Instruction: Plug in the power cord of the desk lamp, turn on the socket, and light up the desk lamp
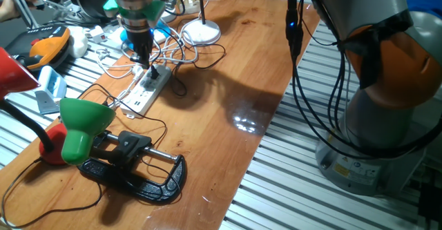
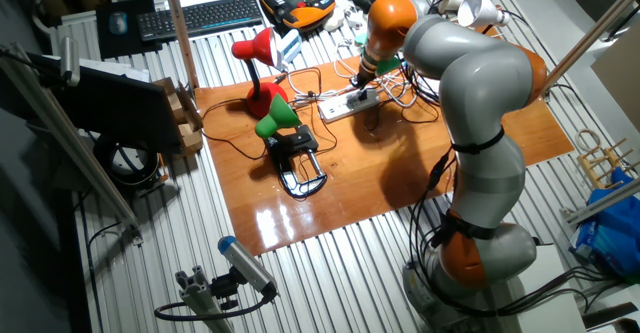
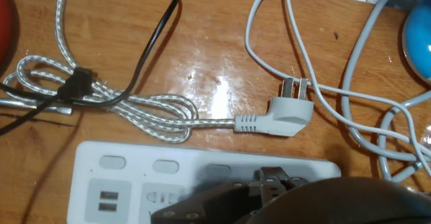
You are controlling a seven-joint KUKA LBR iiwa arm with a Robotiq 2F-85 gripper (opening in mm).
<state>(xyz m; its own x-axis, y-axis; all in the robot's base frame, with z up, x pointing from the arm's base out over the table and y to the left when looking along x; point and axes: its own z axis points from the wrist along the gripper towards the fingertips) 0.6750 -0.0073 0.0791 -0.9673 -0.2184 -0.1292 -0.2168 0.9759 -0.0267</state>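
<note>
Gripper (image 1: pixel 143 56) low over the socket (image 1: pixel 147 90) (grip state unclear), black plug (image 1: pixel 156 71) seated in it

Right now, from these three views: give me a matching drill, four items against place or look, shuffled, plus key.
1 socket
2 green-shaded lamp
3 desk lamp
4 white plug

a lying loose, prongs bare
b directly under the gripper
c flat round white base
d mounted on a black clamp

Pairs: 1-b, 2-d, 3-c, 4-a
</note>
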